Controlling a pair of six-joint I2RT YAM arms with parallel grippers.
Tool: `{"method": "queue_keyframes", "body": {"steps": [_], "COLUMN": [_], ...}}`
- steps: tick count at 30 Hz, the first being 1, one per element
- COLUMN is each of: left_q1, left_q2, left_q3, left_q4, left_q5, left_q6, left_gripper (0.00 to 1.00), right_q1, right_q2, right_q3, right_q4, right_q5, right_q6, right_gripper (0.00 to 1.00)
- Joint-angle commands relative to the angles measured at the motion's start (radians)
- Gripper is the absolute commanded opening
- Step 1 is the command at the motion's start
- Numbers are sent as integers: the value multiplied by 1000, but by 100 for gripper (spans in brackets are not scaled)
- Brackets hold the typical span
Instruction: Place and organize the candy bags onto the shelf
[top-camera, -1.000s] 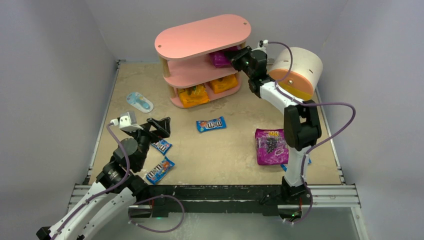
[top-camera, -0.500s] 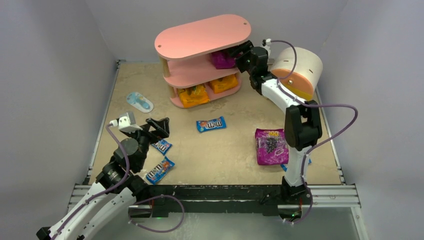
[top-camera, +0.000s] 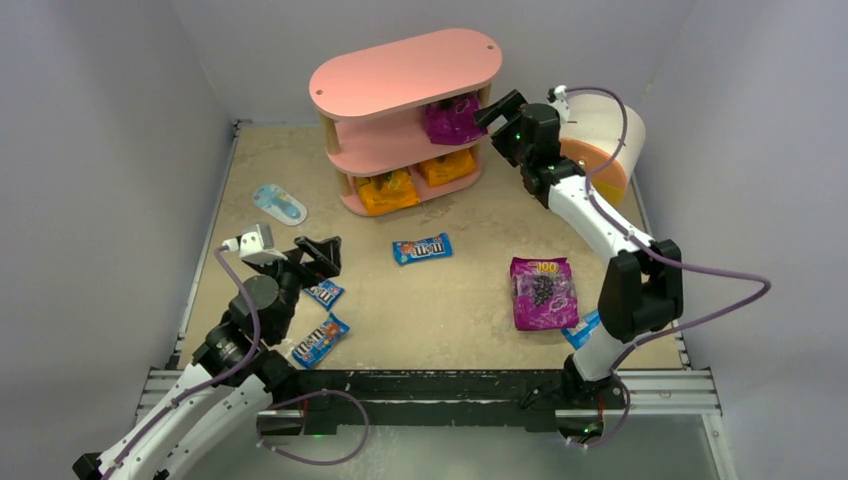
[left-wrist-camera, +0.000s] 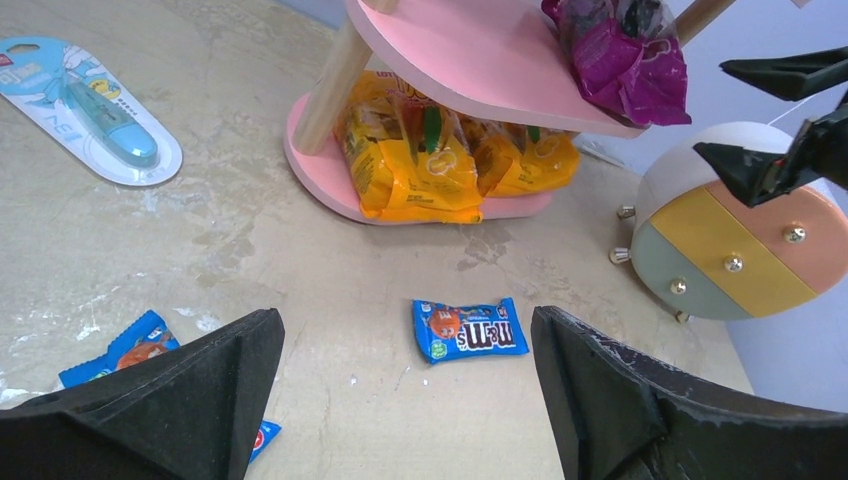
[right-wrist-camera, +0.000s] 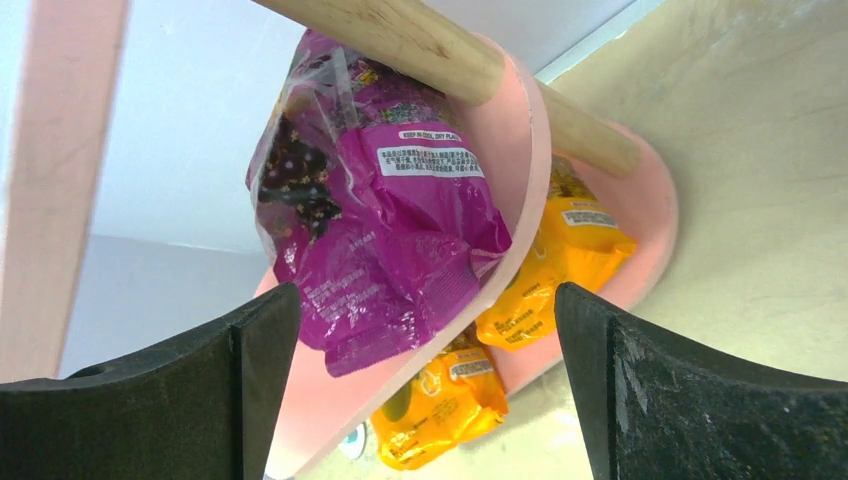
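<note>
The pink shelf (top-camera: 400, 70) stands at the back. Two orange candy bags (top-camera: 387, 190) (top-camera: 447, 166) lie on its bottom tier. A purple bag (top-camera: 450, 120) rests on the middle tier at the right end, its edge hanging over the rim (right-wrist-camera: 380, 220). My right gripper (top-camera: 497, 108) (right-wrist-camera: 425, 295) hovers open just right of that bag, not touching it. Another purple bag (top-camera: 541, 292) lies on the table by the right arm. Several blue M&M's packets lie loose, one in the middle (top-camera: 421, 247) (left-wrist-camera: 468, 330). My left gripper (top-camera: 318, 255) (left-wrist-camera: 405, 320) is open above two packets (top-camera: 322, 292).
A white, orange and yellow cylindrical drawer unit (top-camera: 600, 145) (left-wrist-camera: 730, 240) stands right behind the right gripper. A pale blue-and-white oval item (top-camera: 279, 203) (left-wrist-camera: 90, 105) lies at the left. Grey walls close in the table on three sides.
The right gripper opened, let go of the purple bag on the middle tier and drew back to the right. The left arm has not moved.
</note>
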Motion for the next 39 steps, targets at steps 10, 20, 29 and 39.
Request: {"method": "queue_keyframes", "body": {"steps": [10, 20, 29, 39], "left_q1": [0, 0, -1, -1], "left_q2": [64, 166, 312, 366], "left_q3": [12, -35, -81, -72], "left_q4": [31, 145, 319, 365], "left_q5": [84, 273, 438, 468], "left_q6": [-29, 6, -6, 24], "left_gripper": [100, 100, 100, 100], "right_q1": [-1, -2, -342, -435], "right_q2": [-252, -689, -647, -617], "right_q3": [-186, -546, -653, -774], "right_q4": [-97, -593, -684, -475], "right_q5": [-94, 190, 20, -236], "right_q6": [-278, -282, -348, -433], "right_gripper": [98, 98, 98, 98]}}
